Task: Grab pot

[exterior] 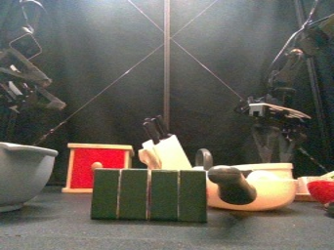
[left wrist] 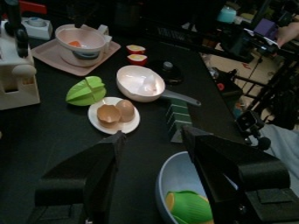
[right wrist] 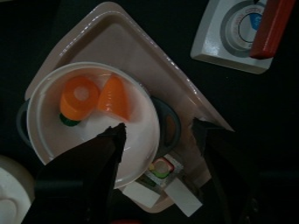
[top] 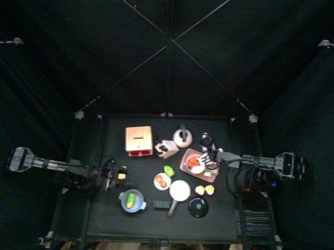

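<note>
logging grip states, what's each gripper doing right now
left gripper: open, holding nothing.
right gripper: open wide, holding nothing, above the white bowl.

Glossy ceramic-looking bowl [right wrist: 87, 114] on smooth plastic-looking tray [right wrist: 140, 39].

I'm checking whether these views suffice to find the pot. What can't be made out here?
- Top view: things on the table are too small to name.
- Front view: the green block hides what lies behind it.
- Right wrist view: the open right gripper covers part of the white bowl.
</note>
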